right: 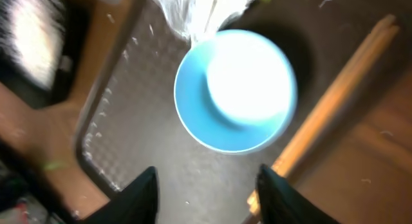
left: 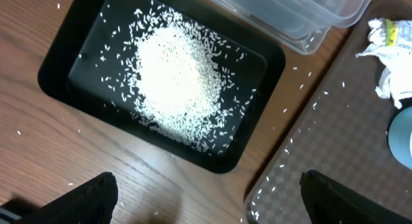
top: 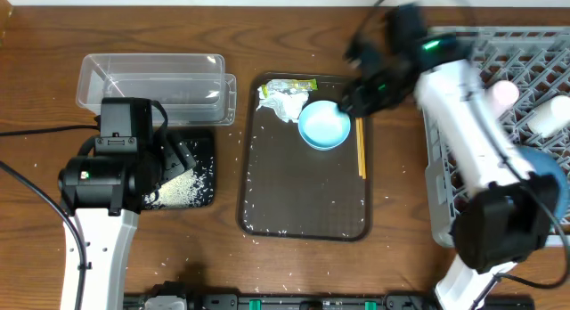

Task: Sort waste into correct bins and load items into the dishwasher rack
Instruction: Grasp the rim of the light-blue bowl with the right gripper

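Observation:
The small light-blue bowl (top: 323,125) sits on the brown serving tray (top: 303,194), with the crumpled tissue (top: 283,103) and snack wrapper (top: 289,85) at the tray's far end and the chopsticks (top: 361,150) along its right side. My right gripper (top: 356,101) is open, above the bowl's right edge; its view shows the bowl (right: 235,89) ahead of the open fingers (right: 207,192) and the chopsticks (right: 335,102). My left gripper (left: 209,198) is open and empty above the black tray (left: 64,69), which holds a heap of rice (left: 174,76). The clear tub (top: 151,83) is behind it.
The dishwasher rack (top: 534,61) stands at the right with a pink cup (top: 505,93), a white cup (top: 548,117) and the blue dish (top: 545,163) in it. Stray rice grains lie on the brown tray (left: 335,140) and on the table around the black tray.

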Controlling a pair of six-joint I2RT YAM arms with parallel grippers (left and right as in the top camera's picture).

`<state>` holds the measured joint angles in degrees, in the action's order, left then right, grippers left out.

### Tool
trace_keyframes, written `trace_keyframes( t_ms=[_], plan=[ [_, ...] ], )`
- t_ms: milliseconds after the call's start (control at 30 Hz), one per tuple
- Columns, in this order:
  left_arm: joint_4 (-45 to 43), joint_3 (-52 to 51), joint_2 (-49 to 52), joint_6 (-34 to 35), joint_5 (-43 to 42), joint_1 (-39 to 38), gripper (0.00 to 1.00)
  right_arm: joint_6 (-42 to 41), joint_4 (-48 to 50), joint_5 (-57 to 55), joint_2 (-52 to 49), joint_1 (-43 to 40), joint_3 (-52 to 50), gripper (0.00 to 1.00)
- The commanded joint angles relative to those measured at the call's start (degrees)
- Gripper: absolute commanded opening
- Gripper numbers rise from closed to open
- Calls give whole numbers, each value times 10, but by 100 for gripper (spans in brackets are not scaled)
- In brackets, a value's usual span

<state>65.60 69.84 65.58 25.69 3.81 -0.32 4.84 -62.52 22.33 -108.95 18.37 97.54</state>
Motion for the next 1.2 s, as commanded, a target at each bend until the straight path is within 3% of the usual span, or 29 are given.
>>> trace_keyframes(
  t_ms=[0, 400, 767, 1167],
  plan=[
    [2, 5, 0, -1, 3, 3, 93, -47, 47, -95, 1, 63, -61, 56],
    [2, 5, 0, -1, 3, 3, 93, -142, 214, -284, 1, 191, -179, 59],
    [2, 5, 0, -1, 3, 3, 93, -166, 257, -283, 1, 193, -223, 49],
    [2, 5, 0, -1, 3, 3, 93, -155, 262, -281, -19, 196, -227, 45]
  ],
)
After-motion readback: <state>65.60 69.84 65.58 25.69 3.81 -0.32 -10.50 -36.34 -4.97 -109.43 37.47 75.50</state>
